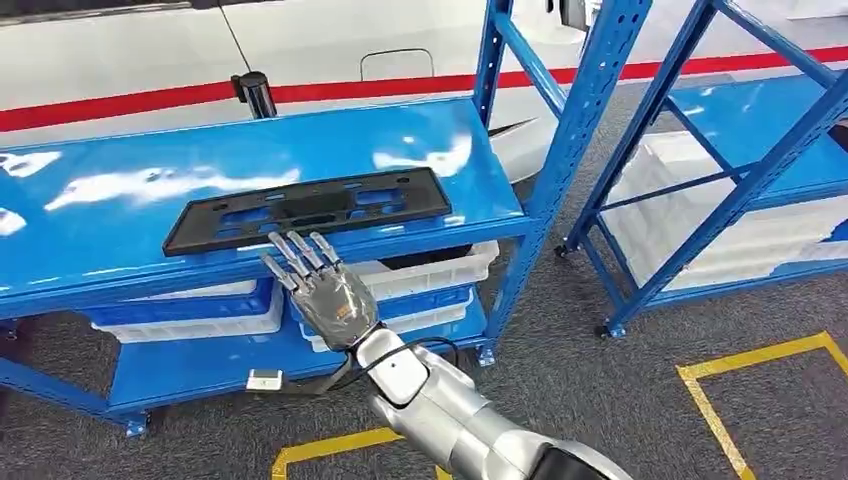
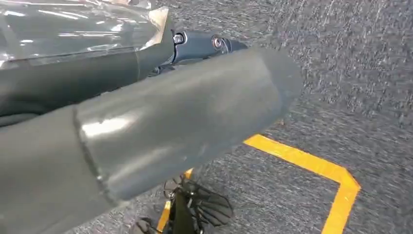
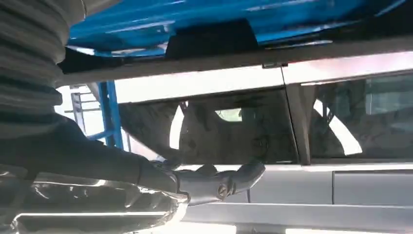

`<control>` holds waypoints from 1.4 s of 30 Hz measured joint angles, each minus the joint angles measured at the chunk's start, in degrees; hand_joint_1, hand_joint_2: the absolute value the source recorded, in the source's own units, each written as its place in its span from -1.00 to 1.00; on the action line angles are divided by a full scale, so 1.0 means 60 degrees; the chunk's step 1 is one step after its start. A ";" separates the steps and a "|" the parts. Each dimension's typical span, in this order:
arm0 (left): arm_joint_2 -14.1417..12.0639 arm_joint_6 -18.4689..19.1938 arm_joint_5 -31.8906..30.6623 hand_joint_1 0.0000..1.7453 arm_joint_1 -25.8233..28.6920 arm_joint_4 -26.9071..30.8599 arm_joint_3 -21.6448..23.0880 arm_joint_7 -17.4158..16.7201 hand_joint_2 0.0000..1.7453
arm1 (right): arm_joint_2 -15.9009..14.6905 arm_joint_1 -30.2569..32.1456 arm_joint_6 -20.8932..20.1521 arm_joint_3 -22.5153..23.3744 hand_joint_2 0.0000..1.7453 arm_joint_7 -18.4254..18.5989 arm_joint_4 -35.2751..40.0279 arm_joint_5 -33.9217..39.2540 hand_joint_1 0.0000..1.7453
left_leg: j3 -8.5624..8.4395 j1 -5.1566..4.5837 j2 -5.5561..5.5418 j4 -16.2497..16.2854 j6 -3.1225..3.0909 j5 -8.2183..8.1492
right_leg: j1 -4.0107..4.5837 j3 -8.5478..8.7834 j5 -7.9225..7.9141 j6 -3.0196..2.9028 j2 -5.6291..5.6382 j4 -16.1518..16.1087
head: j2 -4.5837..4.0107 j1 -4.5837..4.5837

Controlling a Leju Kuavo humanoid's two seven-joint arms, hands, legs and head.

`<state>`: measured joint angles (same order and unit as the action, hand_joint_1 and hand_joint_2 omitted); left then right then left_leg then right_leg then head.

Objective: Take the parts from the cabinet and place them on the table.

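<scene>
Right hand (image 1: pixel 322 285), fingers spread and empty, we find poised just before the black plastic panel (image 1: pixel 310 208) at the blue shelf's (image 1: pixel 120 180) edge, evidently approaching for pickup.

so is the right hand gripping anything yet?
No. The right hand is open just short of the black plastic plate on the blue shelf, fingers extended toward its front edge.
</scene>
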<state>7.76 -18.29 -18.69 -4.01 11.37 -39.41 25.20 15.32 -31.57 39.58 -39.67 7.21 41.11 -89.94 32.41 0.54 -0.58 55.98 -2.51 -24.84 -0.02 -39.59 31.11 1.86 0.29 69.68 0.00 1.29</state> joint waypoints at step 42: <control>0.0051 0.0047 -0.0226 -1.00 -0.0007 -0.0007 0.0004 -0.0062 -1.00 | 0.0040 -0.0015 0.0000 0.0000 1.00 0.0543 -0.0466 0.0000 -1.00 | -0.0369 -0.0070 -0.0031 0.0027 0.0112 -0.0471 | 0.0012 0.0914 -0.1165 -0.0240 0.0040 -0.2188 | 0.0000 -0.0011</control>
<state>8.07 -18.01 -20.04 -4.05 11.32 -39.39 24.83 15.56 -31.65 39.58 -39.67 10.47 38.31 -89.94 30.20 0.13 -0.77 56.14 -1.83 -27.66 0.05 -34.11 24.12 0.42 0.53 56.55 0.00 1.22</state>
